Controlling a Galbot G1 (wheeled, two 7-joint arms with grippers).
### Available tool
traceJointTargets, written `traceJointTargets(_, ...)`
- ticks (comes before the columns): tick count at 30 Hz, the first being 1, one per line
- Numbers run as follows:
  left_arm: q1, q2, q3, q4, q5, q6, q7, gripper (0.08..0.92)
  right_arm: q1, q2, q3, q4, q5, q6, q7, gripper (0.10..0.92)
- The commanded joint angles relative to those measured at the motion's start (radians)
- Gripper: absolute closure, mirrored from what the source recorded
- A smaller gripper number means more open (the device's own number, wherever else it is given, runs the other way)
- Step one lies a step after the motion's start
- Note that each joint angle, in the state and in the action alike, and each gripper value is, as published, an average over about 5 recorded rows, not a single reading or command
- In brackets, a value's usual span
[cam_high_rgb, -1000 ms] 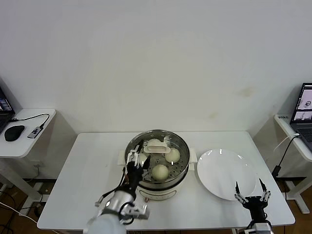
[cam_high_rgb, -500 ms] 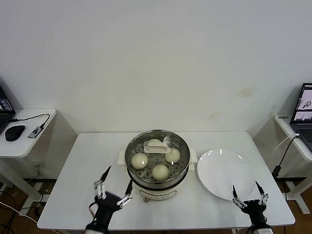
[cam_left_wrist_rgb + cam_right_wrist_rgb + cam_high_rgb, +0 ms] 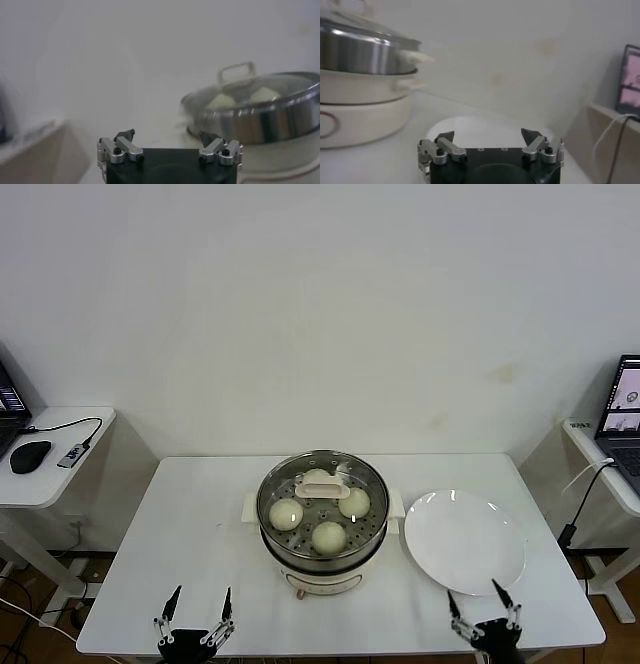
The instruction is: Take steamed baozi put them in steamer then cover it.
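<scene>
Lab or office test room: bare white wall, white worktop [image 3: 200, 524], side desks with laptop [image 3: 622, 409], mouse [image 3: 29, 455], cables.

The round steel steamer [image 3: 322, 534] on its cream electric pot base stands at the centre of the white rectangular desk [image 3: 180, 524]. The four cream-white steamed baozi [image 3: 328, 536] lie inside it, under the clear glass cover [image 3: 322, 484], which sits on its rim. The flat round white plate [image 3: 464, 541] lies just to its right. The left hand [image 3: 196, 632] and right hand [image 3: 483, 621] sit at the desk's near edge, well apart from the steamer.
</scene>
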Motion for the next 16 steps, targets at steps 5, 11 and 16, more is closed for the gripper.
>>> traceJointTargets(5,0.003,-0.049,-0.041,0.065,-0.19,0.053,0.066,0.177,-0.079,-0.003,-0.116,0.094,0.012,-0.04,0.021,0.203)
traceJointTargets(11,-0.016,-0.08,-0.06,0.064,-0.184,0.102,0.095,0.177,-0.079,0.012,-0.134,0.09,-0.004,-0.04,0.042,0.203)
traceJointTargets(16,-0.019,-0.088,-0.075,0.063,-0.173,0.13,0.108,0.177,-0.078,0.01,-0.127,0.087,-0.006,-0.041,0.045,0.203)
